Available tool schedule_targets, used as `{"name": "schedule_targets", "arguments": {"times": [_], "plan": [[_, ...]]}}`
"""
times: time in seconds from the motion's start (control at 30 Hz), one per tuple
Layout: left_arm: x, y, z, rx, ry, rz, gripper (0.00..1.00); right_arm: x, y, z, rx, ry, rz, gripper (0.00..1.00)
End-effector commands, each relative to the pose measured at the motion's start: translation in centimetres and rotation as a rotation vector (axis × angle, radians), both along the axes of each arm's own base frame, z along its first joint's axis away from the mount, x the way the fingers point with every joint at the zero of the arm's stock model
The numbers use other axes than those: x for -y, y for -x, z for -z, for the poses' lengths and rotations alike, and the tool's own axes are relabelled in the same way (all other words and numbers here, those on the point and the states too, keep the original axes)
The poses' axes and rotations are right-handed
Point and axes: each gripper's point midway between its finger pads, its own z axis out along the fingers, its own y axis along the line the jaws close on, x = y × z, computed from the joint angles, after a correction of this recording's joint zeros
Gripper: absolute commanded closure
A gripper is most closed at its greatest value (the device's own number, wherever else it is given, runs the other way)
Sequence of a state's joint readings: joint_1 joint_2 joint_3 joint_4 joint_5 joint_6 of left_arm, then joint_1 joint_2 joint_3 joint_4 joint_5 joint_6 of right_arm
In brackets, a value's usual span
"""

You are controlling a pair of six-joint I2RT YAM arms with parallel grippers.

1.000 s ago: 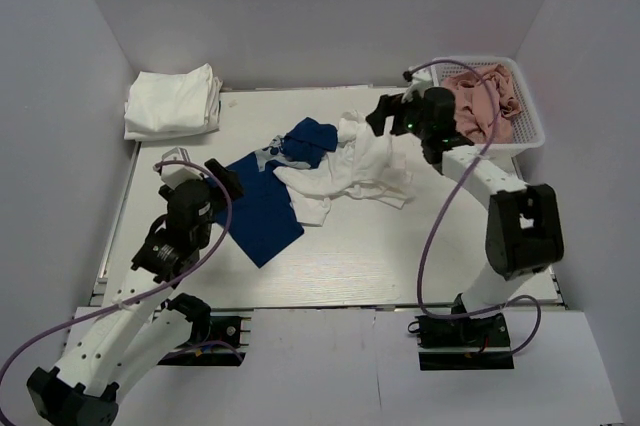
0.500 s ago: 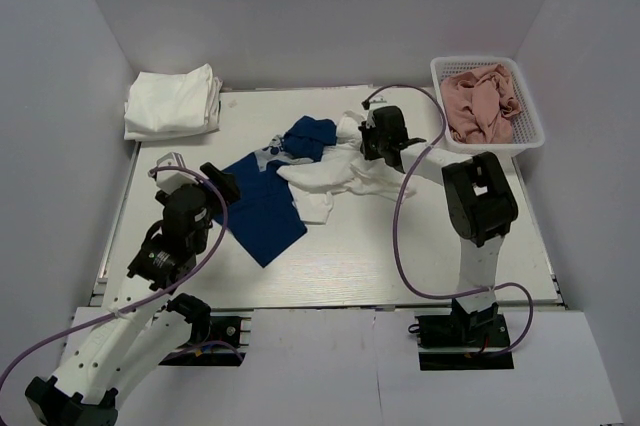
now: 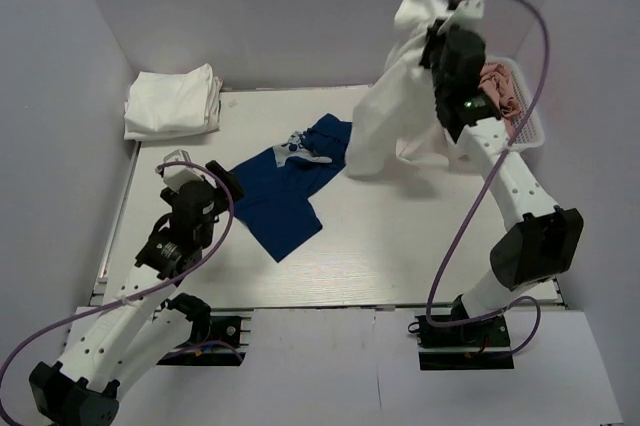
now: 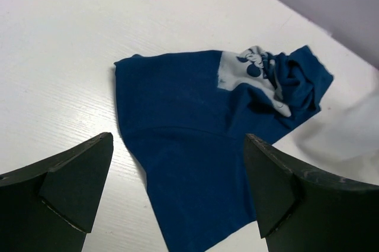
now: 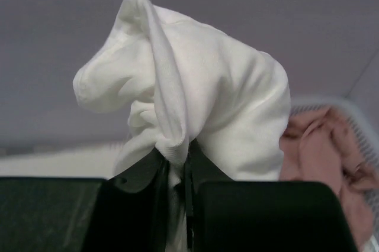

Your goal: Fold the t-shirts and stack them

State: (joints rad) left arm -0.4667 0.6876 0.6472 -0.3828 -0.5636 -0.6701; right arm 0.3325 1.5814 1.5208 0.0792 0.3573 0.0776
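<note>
- Nearest, the left tool (image 4: 177, 169) hovers with its jaws apart and nothing in them, well above the table by the left edge of the navy t-shirt (image 3: 280, 191).
- The navy t-shirt lies mid-surface (image 3: 400, 246). Its near half is roughly flat and its far end is bunched around the white print.
- Beyond it, the right tool (image 5: 186, 163) is clamped on a fold of a white t-shirt (image 3: 395, 116) and holds it high. The hem dangles just beside the navy one's bunched end; I cannot tell whether they touch.
- I judge this to be the step of separating the two shirts. The next move calls for swinging the white one clear and spreading it flat on bare surface.
- Far right, a pink t-shirt (image 3: 497, 86) sits crumpled in the lattice basket (image 3: 530, 131).
- Far left, a folded white stack (image 3: 172, 101) waits.
</note>
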Motion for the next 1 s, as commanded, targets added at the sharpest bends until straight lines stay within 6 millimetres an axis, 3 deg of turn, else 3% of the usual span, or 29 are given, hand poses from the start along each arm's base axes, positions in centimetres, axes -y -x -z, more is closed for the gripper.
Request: {"name": "schedule_targets", "arguments": {"times": [0.0, 0.03, 0.1, 0.13, 0.17, 0.2, 0.23, 0.27, 0.3, 0.47, 0.6, 0.63, 0.67, 0.7, 0.73, 0.77, 0.83, 0.87, 0.9, 0.93, 0.97], "plan": [[-0.3, -0.5, 0.6, -0.021, -0.025, -0.024, 0.00, 4.8, -0.8, -10.5, 0.213, -0.011, 0.191, 1.00], [-0.2, -0.7, 1.2, -0.042, -0.035, -0.024, 0.00, 6.5, -1.2, -11.4, 0.230, -0.014, 0.241, 1.00], [-0.1, -0.9, 1.4, -0.057, -0.051, -0.021, 0.00, 10.2, -1.1, -15.9, 0.314, -0.022, 0.389, 1.00], [-0.1, -1.0, 1.5, -0.068, -0.056, -0.021, 0.00, 10.8, -1.9, -15.8, 0.326, -0.015, 0.431, 1.00], [-0.2, -1.2, 1.6, -0.077, -0.066, -0.030, 0.00, 13.0, -1.9, -15.6, 0.336, -0.009, 0.535, 1.00], [-0.1, -1.3, 1.9, -0.085, -0.070, -0.030, 0.00, 14.6, -1.2, -17.9, 0.445, -0.008, 0.600, 1.00], [-0.1, -1.3, 2.1, -0.093, -0.074, -0.030, 0.00, 15.2, -1.7, -17.5, 0.453, 0.006, 0.634, 1.00], [0.1, -1.4, 1.6, -0.086, -0.078, -0.016, 0.00, 17.5, -0.6, -18.8, 0.522, -0.006, 0.726, 1.00], [0.3, -1.5, 2.1, -0.104, -0.091, -0.002, 0.00, 18.3, -0.2, -19.5, 0.538, 0.012, 0.763, 1.00], [0.8, -2.2, 2.0, -0.118, -0.094, 0.007, 0.00, 22.3, -0.4, -18.9, 0.562, 0.116, 0.934, 1.00], [2.4, -2.5, 3.0, -0.168, -0.072, 0.072, 0.00, 24.5, -1.8, -13.4, 0.456, 0.212, 0.989, 1.00], [3.0, -2.6, 3.0, -0.175, -0.060, 0.100, 0.00, 25.1, -2.2, -11.6, 0.424, 0.196, 1.004, 1.00], [3.2, -2.5, 3.5, -0.195, -0.055, 0.106, 0.00, 25.5, -3.4, -8.4, 0.320, 0.237, 0.991, 1.00], [3.4, -2.3, 4.6, -0.238, -0.059, 0.111, 0.00, 25.7, -4.1, -6.9, 0.289, 0.226, 0.965, 1.00], [4.0, -2.2, 4.7, -0.255, -0.038, 0.137, 0.00, 25.1, -5.3, -5.4, 0.256, 0.241, 0.902, 1.00], [4.4, -2.2, 5.1, -0.271, -0.034, 0.154, 0.00, 24.2, -6.9, -1.1, 0.145, 0.262, 0.806, 1.00], [5.8, -1.5, 6.7, -0.341, -0.018, 0.217, 0.00, 23.4, -7.9, 1.9, 0.071, 0.255, 0.727, 1.00], [6.2, -1.1, 7.6, -0.372, -0.014, 0.239, 0.00, 22.7, -7.7, 5.3, -0.021, 0.171, 0.712, 0.87], [6.4, -0.7, 8.4, -0.408, -0.013, 0.258, 0.00, 22.2, -7.7, 6.0, -0.048, 0.148, 0.689, 0.70], [7.0, 0.2, 9.5, -0.471, -0.004, 0.297, 0.00, 21.0, -7.1, 4.2, -0.026, 0.109, 0.611, 0.30], [7.2, 0.7, 10.3, -0.508, -0.008, 0.320, 0.00, 18.5, -7.3, 5.6, -0.082, 0.052, 0.482, 0.13]]}}
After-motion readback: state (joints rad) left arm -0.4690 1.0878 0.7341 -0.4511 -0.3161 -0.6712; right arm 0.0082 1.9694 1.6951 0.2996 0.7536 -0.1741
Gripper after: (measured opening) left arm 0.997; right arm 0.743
